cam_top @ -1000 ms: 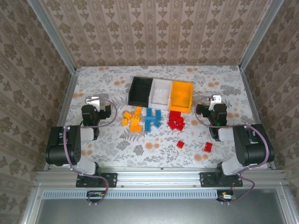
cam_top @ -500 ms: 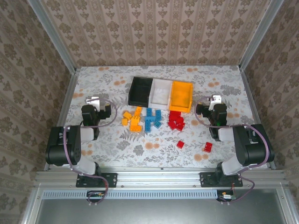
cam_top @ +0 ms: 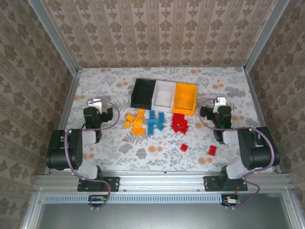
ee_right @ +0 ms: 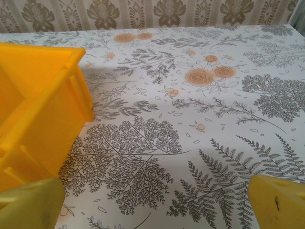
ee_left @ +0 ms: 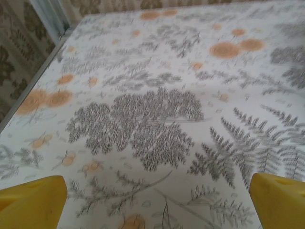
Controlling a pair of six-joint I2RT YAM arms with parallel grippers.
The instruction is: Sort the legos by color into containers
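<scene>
Nothing has shifted since the earlier frames: both arms sit folded at the near edge and every brick lies where it did. The left gripper (cam_top: 95, 103) and right gripper (cam_top: 219, 101) have their jaws spread wide with nothing between them but the flower-patterned tabletop (cam_top: 119, 86). Sorting looks not yet begun. At the far middle stand three small rectangular open plastic bins touching in a row: the black bin (cam_top: 143, 93) on the left, the white bin (cam_top: 165, 93) in the middle and the orange-yellow bin (cam_top: 186, 98) on the right, all apparently empty from above. Just near of them lie the small studded plastic bricks, loosely grouped: orange-yellow bricks (cam_top: 136, 121) left, blue bricks (cam_top: 155, 120) middle, red bricks (cam_top: 179, 123) right, with two stray red bricks (cam_top: 184, 147) nearer still. Every brick remains to be moved.
</scene>
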